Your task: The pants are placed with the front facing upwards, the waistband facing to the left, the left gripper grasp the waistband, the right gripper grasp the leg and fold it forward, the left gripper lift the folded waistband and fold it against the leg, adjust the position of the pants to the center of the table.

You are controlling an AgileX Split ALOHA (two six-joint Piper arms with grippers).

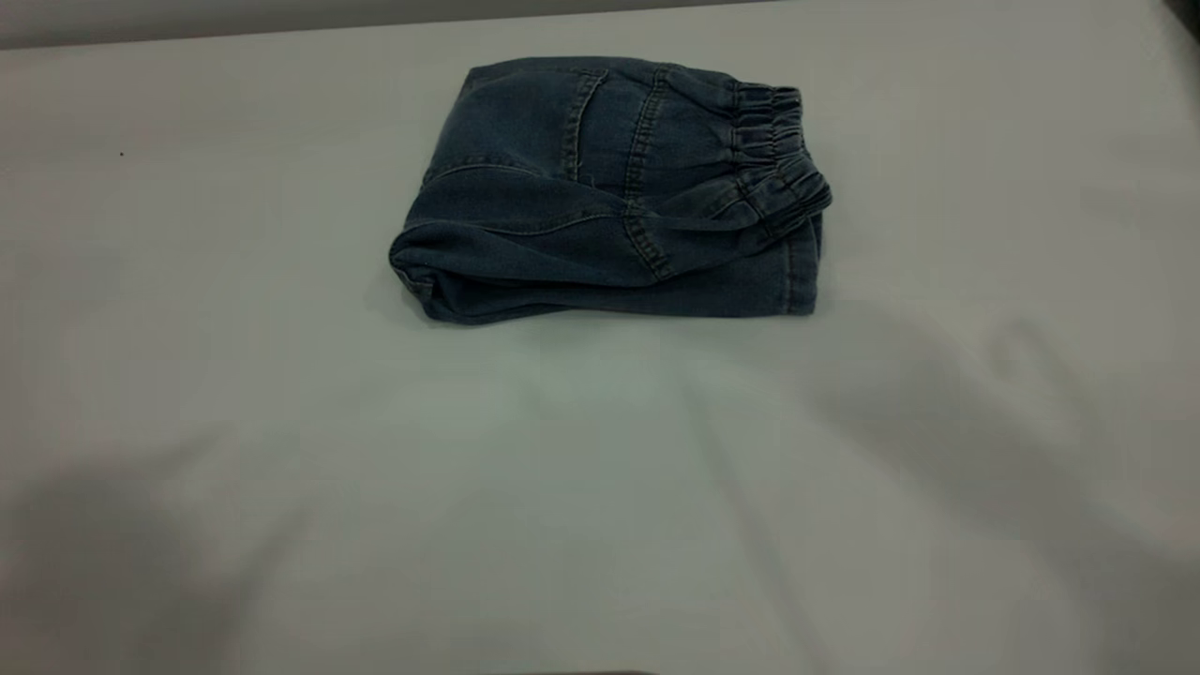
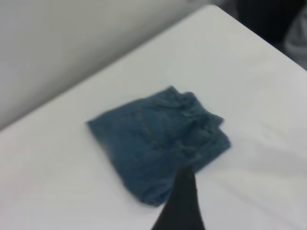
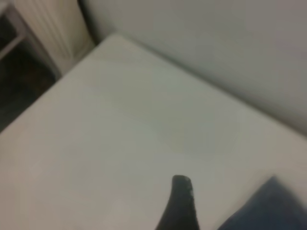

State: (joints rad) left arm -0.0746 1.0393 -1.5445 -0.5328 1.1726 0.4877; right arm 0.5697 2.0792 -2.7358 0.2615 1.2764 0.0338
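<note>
The blue denim pants (image 1: 609,187) lie folded into a compact bundle on the white table (image 1: 600,487), at its middle and toward the far edge. The gathered waistband (image 1: 778,150) sits on top at the bundle's right end. Neither gripper shows in the exterior view. In the left wrist view my left gripper (image 2: 235,206) hangs above the table; one black finger (image 2: 181,203) shows just over the pants' (image 2: 158,143) near edge, with nothing held. In the right wrist view my right gripper (image 3: 216,206) shows one black finger (image 3: 180,201) over bare table, apart from a corner of the pants (image 3: 268,211).
The table's far edge (image 1: 375,28) runs just behind the pants, with a wall beyond. A table corner (image 3: 112,38) with a pale ribbed panel (image 3: 53,28) beside it shows in the right wrist view. Another table corner (image 2: 216,9) borders a dark area.
</note>
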